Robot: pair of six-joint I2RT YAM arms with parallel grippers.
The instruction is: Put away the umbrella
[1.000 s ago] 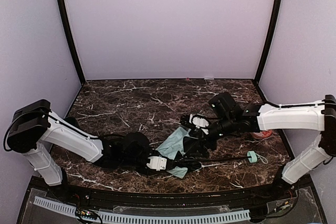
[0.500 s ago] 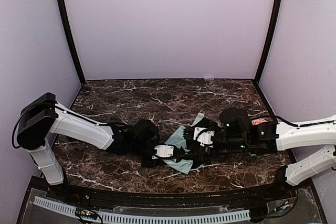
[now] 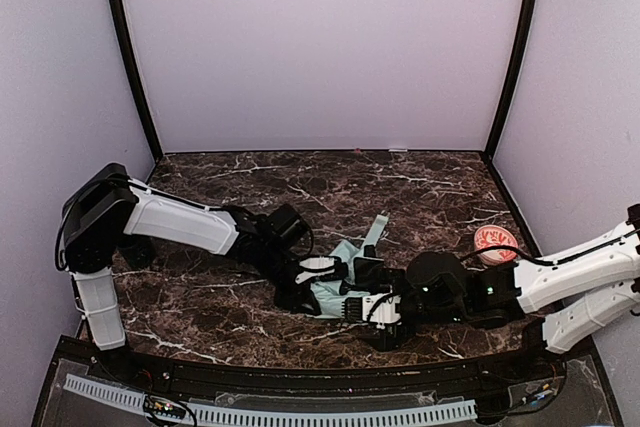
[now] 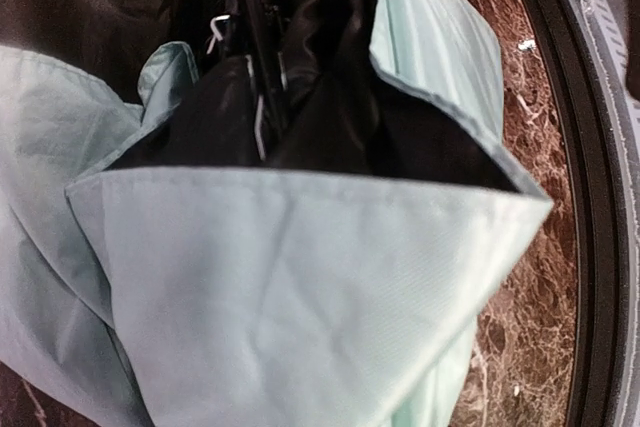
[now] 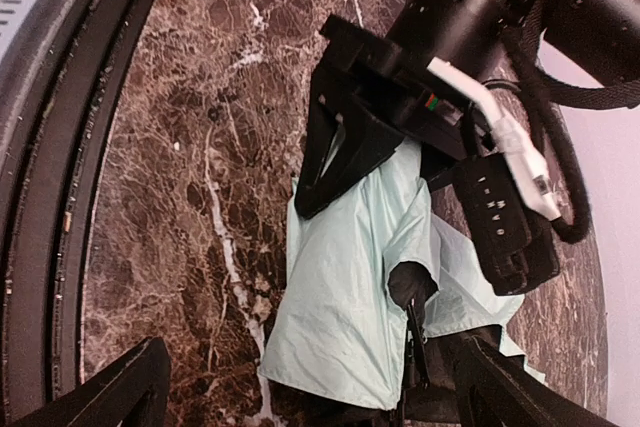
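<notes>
The umbrella (image 3: pixel 350 250) lies crumpled at the table's centre front, pale mint fabric outside and black lining inside. Its mint cloth (image 4: pixel 300 277) fills the left wrist view and hides that gripper's fingers; the thin black shaft (image 4: pixel 255 57) runs into the folds. In the right wrist view the left gripper (image 5: pixel 318 182) has its black fingers clamped on the top edge of the fabric (image 5: pixel 350 287). My right gripper (image 5: pixel 310 397) stands wide open low over the table, the fabric's near end and the shaft (image 5: pixel 412 342) lying between its fingers. From above, the right gripper (image 3: pixel 350 305) meets the left gripper (image 3: pixel 312 287) at the umbrella.
A round red-and-white object (image 3: pixel 495 239) sits at the right of the marble table (image 3: pixel 240 187). The black raised rim (image 5: pixel 60 197) of the near edge runs close beside the right gripper. Lilac walls enclose the back and sides.
The left arm has carried the umbrella a little right and away from the front edge. The right arm has dropped low and swung round to the near side, its open gripper now at the fabric.
</notes>
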